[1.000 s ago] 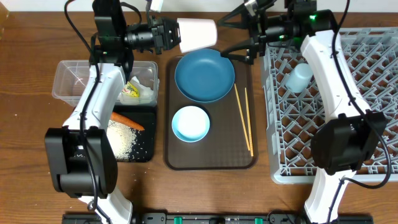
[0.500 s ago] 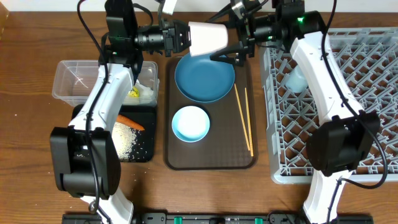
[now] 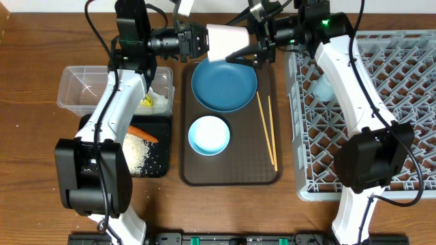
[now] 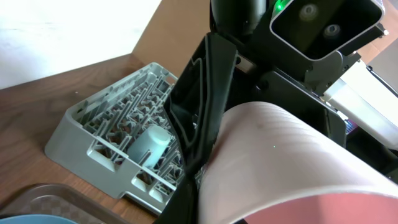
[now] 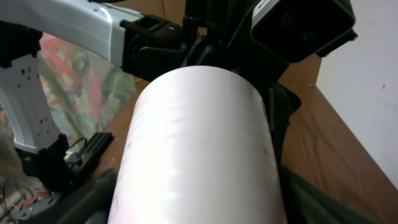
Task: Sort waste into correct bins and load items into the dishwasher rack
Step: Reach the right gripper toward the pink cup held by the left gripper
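While the pinkish-white cup (image 3: 225,42) hangs sideways above the far rim of the big dark blue plate (image 3: 224,85), the left gripper (image 3: 197,39) is clamped on its left end. The right gripper (image 3: 248,49) straddles its right end; I cannot tell whether those fingers grip it. If the left lets go too soon, the cup drops onto the plate. If both grip during a pull toward the dishwasher rack (image 3: 381,102) at the right, the cup could be wrenched loose.

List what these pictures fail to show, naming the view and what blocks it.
1. Right claw grip: right wrist view, the pinkish-white cup fills the frame; closed or not is unclear.
2. Light blue cup: overhead, partly behind the right arm.
3. Yellow wrapper: overhead, mostly under the left arm.
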